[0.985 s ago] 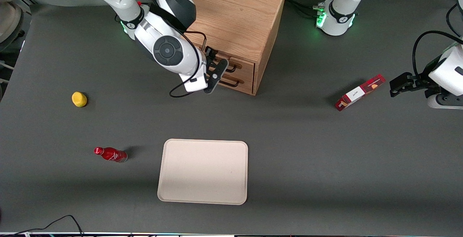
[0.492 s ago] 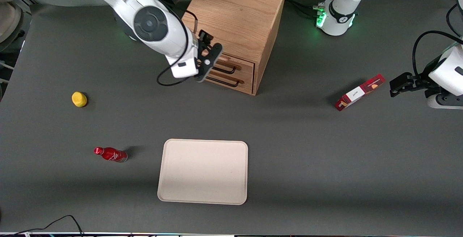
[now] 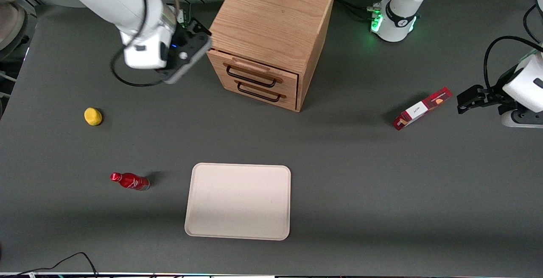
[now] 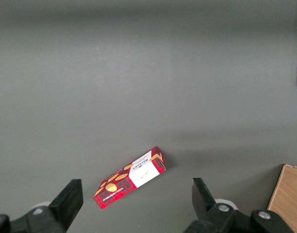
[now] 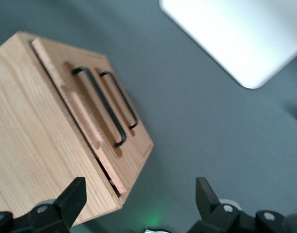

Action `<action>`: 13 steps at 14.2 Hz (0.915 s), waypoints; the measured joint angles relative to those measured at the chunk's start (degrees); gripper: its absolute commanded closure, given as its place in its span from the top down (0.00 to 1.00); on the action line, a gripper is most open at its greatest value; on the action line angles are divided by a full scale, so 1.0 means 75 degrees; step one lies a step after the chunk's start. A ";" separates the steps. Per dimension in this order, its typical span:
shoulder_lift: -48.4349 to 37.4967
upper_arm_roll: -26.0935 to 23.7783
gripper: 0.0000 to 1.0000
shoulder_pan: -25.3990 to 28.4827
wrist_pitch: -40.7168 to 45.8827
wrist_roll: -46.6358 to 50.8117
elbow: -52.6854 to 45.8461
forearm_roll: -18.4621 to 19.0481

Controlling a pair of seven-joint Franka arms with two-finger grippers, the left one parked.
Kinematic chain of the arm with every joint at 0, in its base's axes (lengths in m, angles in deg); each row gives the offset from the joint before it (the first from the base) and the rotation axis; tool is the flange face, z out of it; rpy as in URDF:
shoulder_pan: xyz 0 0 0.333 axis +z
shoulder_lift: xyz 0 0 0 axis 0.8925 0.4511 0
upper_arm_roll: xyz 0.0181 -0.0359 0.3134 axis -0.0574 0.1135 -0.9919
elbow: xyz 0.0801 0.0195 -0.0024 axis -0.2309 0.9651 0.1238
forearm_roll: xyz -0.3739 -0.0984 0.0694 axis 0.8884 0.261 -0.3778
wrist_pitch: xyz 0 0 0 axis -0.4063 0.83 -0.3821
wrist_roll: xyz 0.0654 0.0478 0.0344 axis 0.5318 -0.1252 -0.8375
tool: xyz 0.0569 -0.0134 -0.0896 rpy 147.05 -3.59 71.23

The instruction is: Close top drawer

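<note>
The wooden cabinet (image 3: 271,19) stands at the back of the table. Its top drawer (image 3: 253,73), with a black bar handle (image 3: 250,77) and a raised lip, sits almost flush with the cabinet front. In the right wrist view the top drawer (image 5: 85,116) still stands out a little, with a thin dark gap along its edge. My gripper (image 3: 202,36) is open and empty. It hangs in the air beside the cabinet's upper corner, toward the working arm's end, clear of the drawer. Its fingers (image 5: 73,196) are spread wide.
The lower drawer (image 3: 261,94) sits closed under the top one. A beige tray (image 3: 237,201) lies nearer the front camera. A red bottle (image 3: 129,181) and a yellow object (image 3: 93,116) lie toward the working arm's end. A red box (image 3: 422,108) lies toward the parked arm's end.
My gripper has left the drawer fronts, risen and swung away toward the working arm's end. Both drawer handles, hidden by the arm before, are in full view.
</note>
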 measured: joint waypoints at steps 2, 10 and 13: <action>-0.0514 0.0578 1.00 0.0014 0.0375 0.0228 0.0018 -0.0003; -0.0775 0.3687 1.00 -0.0051 0.0518 0.1204 0.0308 -0.0047; -0.0877 0.3959 1.00 -0.0046 0.0218 0.1780 0.0729 0.0168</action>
